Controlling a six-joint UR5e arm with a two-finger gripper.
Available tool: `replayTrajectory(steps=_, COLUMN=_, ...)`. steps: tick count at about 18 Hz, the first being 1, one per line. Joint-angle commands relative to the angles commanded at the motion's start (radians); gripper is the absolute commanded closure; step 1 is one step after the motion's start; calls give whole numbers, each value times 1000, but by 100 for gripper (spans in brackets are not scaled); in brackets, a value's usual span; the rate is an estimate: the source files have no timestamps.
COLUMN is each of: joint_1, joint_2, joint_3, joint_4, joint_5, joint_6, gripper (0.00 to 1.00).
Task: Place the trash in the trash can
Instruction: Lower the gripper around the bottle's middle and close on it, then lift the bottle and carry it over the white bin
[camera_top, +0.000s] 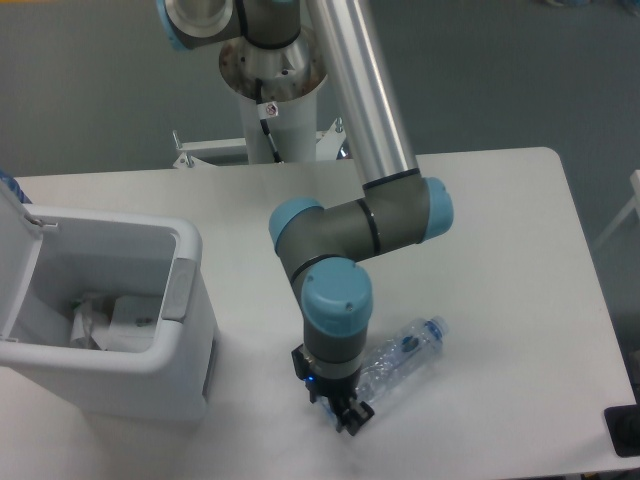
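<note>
Already we see whitish crumpled trash (110, 322) lying inside the open trash can (185, 345), so part of the job looks done. One bottle (400, 362) with a blue cap lies on the surface (500, 250), to the right of the trash can. Our fingers (348, 415) sit at the bottle's bottom end; we cannot tell whether they pinch it. One trash can, one bottle.

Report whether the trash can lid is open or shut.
Open. The trash can has its lid swung up at the left, and the inside shows, with whitish crumpled trash lying at the bottom.
</note>
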Motion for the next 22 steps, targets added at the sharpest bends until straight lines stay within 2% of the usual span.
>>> replayTrajectory(steps=2, joint_1=17, joint_2=12, joint_3=40, joint_4=0, joint_5=-104, joint_6=-92, gripper=59)
replayTrajectory(steps=5, joint_1=46, joint_2=50, joint_3=58, joint_4=-2, joint_5=-216, joint_6=-152, gripper=59)
replayTrajectory(steps=8, joint_1=74, joint_2=78, joint_3=75, joint_4=-2, joint_5=-393, joint_6=-267, gripper=59)
replayTrajectory(steps=11, joint_1=104, joint_2=95, joint_3=124, joint_4=-2, joint_5=-594, joint_6=-417, gripper=59)
replayTrajectory(steps=14, joint_1=127, joint_2=106, joint_3=196, joint_4=-2, joint_5=-739, joint_6=-548, gripper=59)
replayTrajectory(steps=18, joint_1=127, joint_2=124, joint_3=299, joint_4=0, joint_5=-824, joint_6=-677, gripper=59)
replayTrajectory(steps=22, joint_1=95, joint_2=182, joint_3=302, joint_4=-2, joint_5=-873, joint_6=-736, gripper=59)
